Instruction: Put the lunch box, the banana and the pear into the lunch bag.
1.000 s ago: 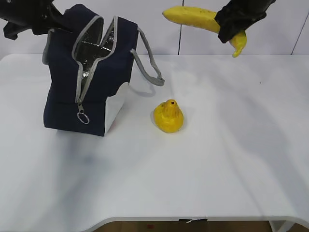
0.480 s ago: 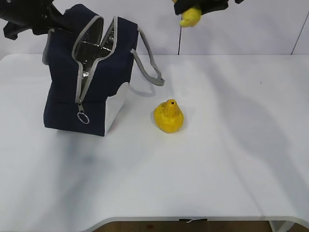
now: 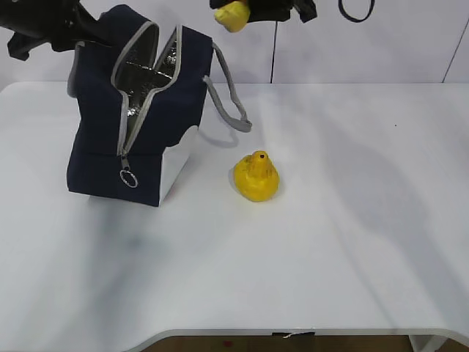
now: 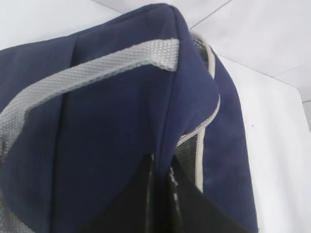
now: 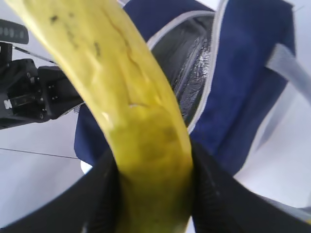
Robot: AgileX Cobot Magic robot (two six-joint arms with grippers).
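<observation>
The right gripper [image 5: 150,194] clamps the long curved yellow banana [image 5: 121,107] above the unzipped boxy navy fabric lunch bag [image 3: 132,125], whose edge the closed left gripper [image 4: 160,174] pinches; the squat yellow pear [image 3: 256,176] sits on the white counter [image 3: 330,242] nearby

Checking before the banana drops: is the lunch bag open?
Open: the lunch bag has its zipper parted, silver lining showing.

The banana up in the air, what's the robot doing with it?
The right hand holds the banana up high beside the open lunch bag. The left hand is pinching the bag's edge, shut on the fabric. The pear sits on the table, not packed yet.
</observation>
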